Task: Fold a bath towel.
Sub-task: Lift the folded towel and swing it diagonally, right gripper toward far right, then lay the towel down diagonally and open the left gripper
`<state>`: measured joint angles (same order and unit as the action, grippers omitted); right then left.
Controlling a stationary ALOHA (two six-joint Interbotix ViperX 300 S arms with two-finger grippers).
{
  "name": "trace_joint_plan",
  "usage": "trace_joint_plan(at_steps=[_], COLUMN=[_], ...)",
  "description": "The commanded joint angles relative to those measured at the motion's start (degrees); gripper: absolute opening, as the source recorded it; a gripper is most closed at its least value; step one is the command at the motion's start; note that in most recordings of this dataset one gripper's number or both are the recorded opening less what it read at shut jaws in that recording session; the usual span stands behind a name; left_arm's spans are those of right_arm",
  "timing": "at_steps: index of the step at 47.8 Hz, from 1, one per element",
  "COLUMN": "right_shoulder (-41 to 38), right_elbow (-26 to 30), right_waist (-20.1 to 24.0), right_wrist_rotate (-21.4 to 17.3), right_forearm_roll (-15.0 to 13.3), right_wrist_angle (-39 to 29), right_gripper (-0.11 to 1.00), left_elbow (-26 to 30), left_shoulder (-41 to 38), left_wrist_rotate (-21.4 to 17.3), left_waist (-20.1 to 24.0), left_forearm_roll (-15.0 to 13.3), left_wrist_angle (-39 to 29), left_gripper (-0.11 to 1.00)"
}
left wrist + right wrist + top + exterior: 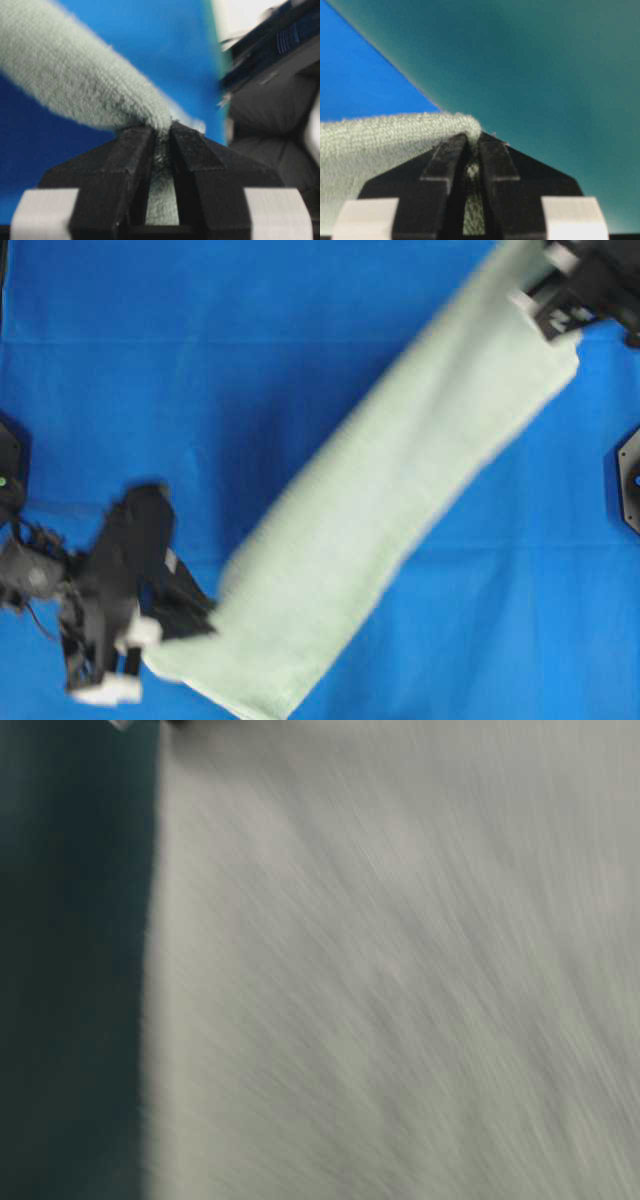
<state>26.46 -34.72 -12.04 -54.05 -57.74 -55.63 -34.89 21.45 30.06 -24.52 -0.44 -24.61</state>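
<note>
The left pincer (150, 645) is clenched on the near end of the bath towel (390, 490), which stretches as a long band diagonally over the blue cloth (200, 360) on the worktop; the right pincer (545, 310) grips its far end

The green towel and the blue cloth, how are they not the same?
The bath towel is pale sage green and fuzzy; the blue cloth is bright blue and smooth. The bath towel is a long folded strip running slantwise; the blue cloth lies spread wide under it. The left gripper and right gripper pinch the bath towel's two ends; nothing grips the blue cloth. Both are plain fabric with no pattern.
</note>
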Motion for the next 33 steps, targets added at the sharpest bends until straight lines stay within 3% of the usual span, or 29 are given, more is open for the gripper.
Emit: trace_joint_plan(at_steps=[1,13,22,29,31,33], right_shoulder=[-4.7,-20.2,-27.9,-30.7,-30.9,-31.0], right_elbow=[1.3,3.3,6.6,8.3,8.7,9.1], right_waist=[-7.3,-16.6,-17.7,-17.8,-17.9,-18.0], right_wrist_rotate=[0.4,0.6,1.7,4.4,5.4,6.2], right_forearm_roll=[0.4,0.4,-1.2,-1.8,-1.8,-1.8], right_wrist_angle=[11.2,30.6,34.0,35.2,35.9,36.5], right_gripper=[0.08,0.08,0.08,0.09,0.09,0.09], left_elbow=[-5.6,-18.9,-25.9,-28.1,-28.3,-28.4], left_shoulder=[4.3,8.2,8.2,9.1,9.4,9.9], left_wrist_rotate=[1.8,3.6,3.5,2.9,2.7,2.5], left_waist=[1.1,6.1,12.0,14.2,14.3,14.3], left_forearm_roll=[-0.3,-0.3,-0.3,-0.1,-0.2,-0.1], left_wrist_angle=[0.4,1.6,3.5,4.7,4.7,4.7], left_gripper=[0.11,0.11,0.11,0.1,0.13,0.23])
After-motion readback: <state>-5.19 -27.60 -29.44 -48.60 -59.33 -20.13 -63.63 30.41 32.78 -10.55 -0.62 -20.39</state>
